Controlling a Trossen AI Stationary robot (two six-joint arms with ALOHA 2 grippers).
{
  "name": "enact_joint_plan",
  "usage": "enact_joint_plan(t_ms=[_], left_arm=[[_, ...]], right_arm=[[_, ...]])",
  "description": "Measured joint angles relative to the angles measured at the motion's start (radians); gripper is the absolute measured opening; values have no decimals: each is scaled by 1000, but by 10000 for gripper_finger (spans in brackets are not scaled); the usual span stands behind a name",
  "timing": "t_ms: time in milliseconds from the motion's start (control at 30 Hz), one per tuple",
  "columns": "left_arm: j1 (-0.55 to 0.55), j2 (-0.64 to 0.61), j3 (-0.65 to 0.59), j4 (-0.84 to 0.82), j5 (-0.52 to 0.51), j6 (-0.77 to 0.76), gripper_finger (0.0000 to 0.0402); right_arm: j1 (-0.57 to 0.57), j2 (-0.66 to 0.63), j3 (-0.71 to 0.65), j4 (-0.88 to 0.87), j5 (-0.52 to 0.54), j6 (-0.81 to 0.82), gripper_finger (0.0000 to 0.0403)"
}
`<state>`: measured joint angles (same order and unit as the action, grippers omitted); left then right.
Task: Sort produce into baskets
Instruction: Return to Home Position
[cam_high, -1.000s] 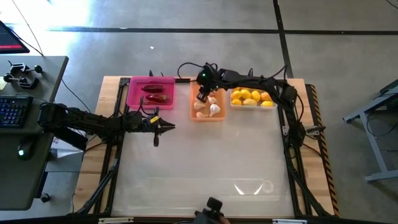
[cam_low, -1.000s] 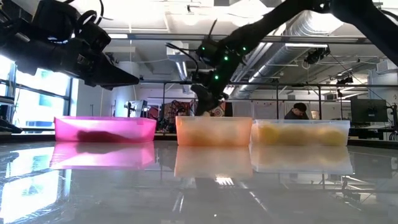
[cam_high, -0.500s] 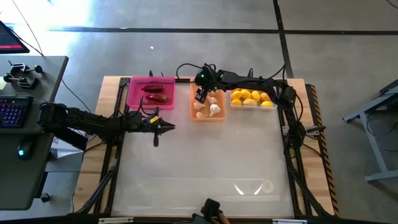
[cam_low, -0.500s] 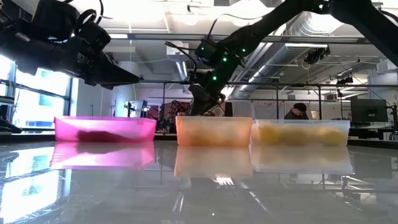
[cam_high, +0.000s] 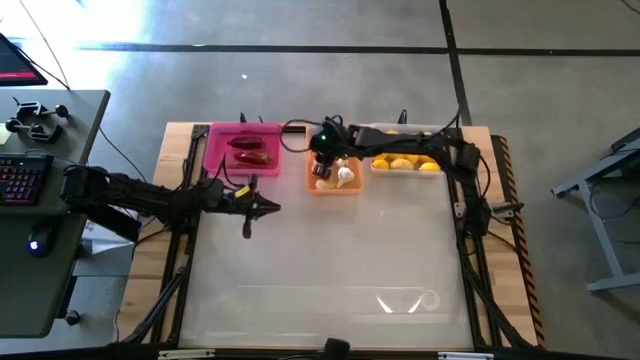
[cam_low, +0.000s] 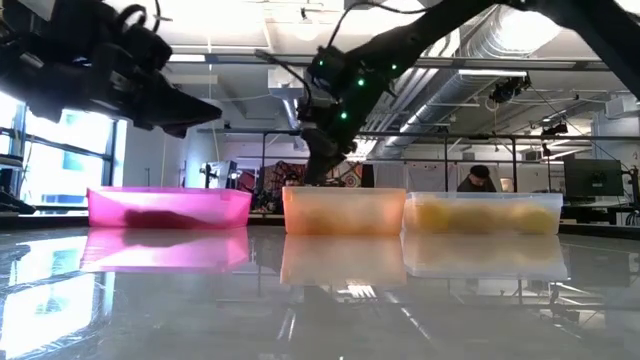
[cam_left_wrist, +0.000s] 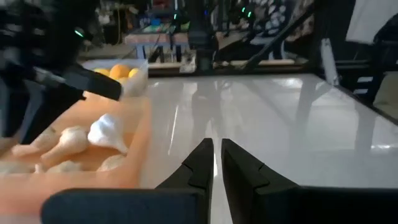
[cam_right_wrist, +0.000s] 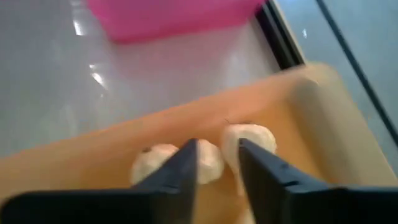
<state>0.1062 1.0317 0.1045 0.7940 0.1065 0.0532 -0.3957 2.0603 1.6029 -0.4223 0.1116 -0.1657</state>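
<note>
Glossy white tabletop (cam_high: 330, 260) below: the right gripper (cam_right_wrist: 217, 152) hangs empty, fingers parted, directly above garlic bulbs (cam_right_wrist: 249, 140) lying in the orange bin (cam_high: 335, 190). Left gripper (cam_left_wrist: 214, 155), fingers closed, waits well apart.

Left gripper high over the glossy table, beside the garlic basket

The left gripper (cam_left_wrist: 216, 144) points out across the shiny white table (cam_left_wrist: 280, 124), its two dark fingers all but together, only a thin slit between them and nothing held. Just beside it stands the orange basket (cam_left_wrist: 144, 143), with several whitish garlic bulbs (cam_left_wrist: 107, 132) lying loose inside. Past that basket's far end is the clear basket (cam_left_wrist: 138, 76), where a few lemons (cam_left_wrist: 118, 70) show over the rim. The right arm (cam_left_wrist: 31, 56) looms dark and blurred above the orange basket. Beyond the table's far edge are dark frames and stands.
</note>
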Motion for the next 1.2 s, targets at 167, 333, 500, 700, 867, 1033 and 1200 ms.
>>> enact_joint_plan(t_ms=[167,333,500,700,867,1033,1200], left_arm=[[18,-3,-68,132,5,-9,3],[27,-2,-89,161,7,-16,1],[27,-8,-89,160,25,-8,0],[35,-44,-89,132,27,-8,0],[52,-84,-89,110,47,-7,0],[65,-115,-89,74,65,7,0],[83,-142,-89,63,65,0,0]], right_arm=[[34,-136,-205,226,1,-32,11],[78,-280,-478,456,3,-15,12],[112,-427,-752,738,-8,8,6],[117,-623,-1060,940,-51,39,1],[122,-823,-1270,986,-39,98,0],[165,-1050,-1431,998,43,123,0],[176,-1248,-1530,997,67,123,0]])
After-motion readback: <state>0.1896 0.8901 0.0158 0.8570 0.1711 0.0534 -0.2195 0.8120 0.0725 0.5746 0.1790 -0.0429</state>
